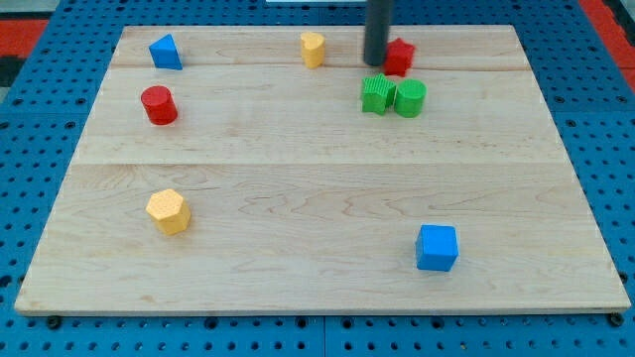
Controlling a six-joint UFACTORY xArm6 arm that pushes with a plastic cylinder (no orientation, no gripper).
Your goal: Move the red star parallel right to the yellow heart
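Observation:
The red star (pixel 401 57) lies near the view's top, right of centre, partly hidden on its left side by my rod. My tip (pixel 376 61) is moving by the star's left edge in the view. The yellow heart (pixel 313 49) lies to the left of the tip, at about the same height in the view as the star.
A green star (pixel 376 94) and a green cylinder (pixel 410 98) sit side by side just below the red star. A blue triangle (pixel 166 52) is at top left, a red cylinder (pixel 158 105) below it, a yellow hexagon (pixel 169 211) at lower left, a blue cube (pixel 437 247) at lower right.

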